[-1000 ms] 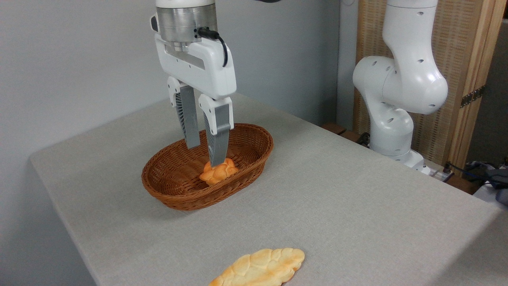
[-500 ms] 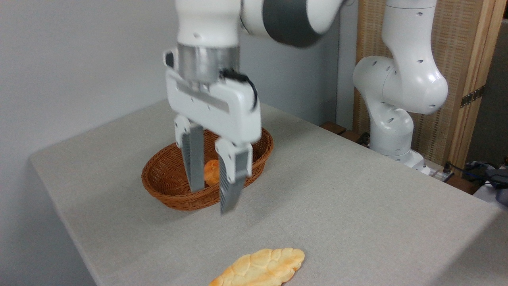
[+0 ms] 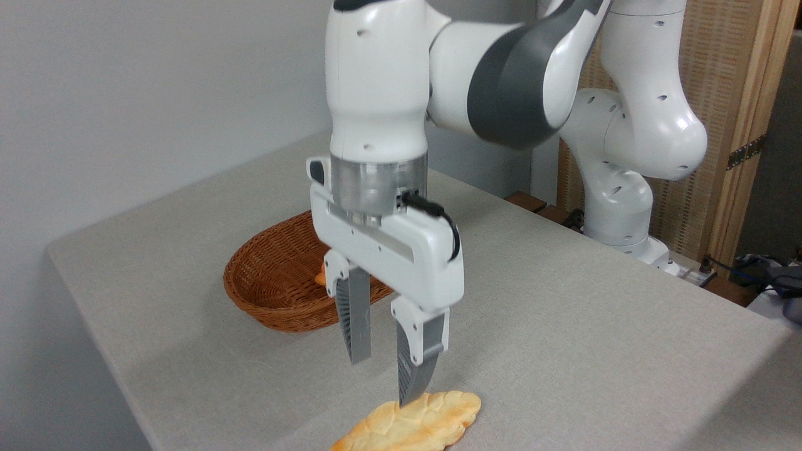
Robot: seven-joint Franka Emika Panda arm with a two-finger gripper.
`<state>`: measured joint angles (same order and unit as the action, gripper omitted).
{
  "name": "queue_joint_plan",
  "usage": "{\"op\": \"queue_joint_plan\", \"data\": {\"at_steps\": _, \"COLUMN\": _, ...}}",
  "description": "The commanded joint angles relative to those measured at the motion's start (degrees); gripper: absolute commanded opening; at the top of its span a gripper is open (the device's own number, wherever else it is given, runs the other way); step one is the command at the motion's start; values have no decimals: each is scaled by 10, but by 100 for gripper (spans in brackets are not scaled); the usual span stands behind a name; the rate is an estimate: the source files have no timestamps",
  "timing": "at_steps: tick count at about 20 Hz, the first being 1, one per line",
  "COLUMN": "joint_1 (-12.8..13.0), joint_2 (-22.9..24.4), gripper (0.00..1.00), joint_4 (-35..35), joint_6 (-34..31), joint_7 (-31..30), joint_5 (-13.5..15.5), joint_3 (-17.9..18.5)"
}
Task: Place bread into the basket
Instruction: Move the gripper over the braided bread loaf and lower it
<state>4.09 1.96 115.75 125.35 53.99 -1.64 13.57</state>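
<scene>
camera view: gripper (image 3: 381, 379) hangs with jaws apart, empty, over the bread (image 3: 410, 425) at the table's (image 3: 564, 338) near edge, basket (image 3: 276, 288) well apart. a skewed pinch could push the flat loaf off.

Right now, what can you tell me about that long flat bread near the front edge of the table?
The bread is a long, flattish braided loaf, pale golden with orange-brown toasted ridges. It lies flat on the grey table, its lower end cut off by the picture's edge. The open gripper hangs over it; whether its fingertips touch the top surface is unclear.
</scene>
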Motion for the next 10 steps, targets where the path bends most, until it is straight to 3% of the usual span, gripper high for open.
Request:
{"op": "queue_joint_plan", "data": {"at_steps": 1, "joint_1": 6, "joint_2": -16, "gripper": 100, "joint_4": 15, "joint_6": 40, "joint_7": 9, "joint_5": -17, "joint_3": 7}}
{"op": "queue_joint_plan", "data": {"at_steps": 10, "joint_1": 0, "joint_2": -50, "gripper": 100, "joint_4": 33, "joint_6": 96, "joint_7": 9, "joint_5": -19, "joint_3": 8}}
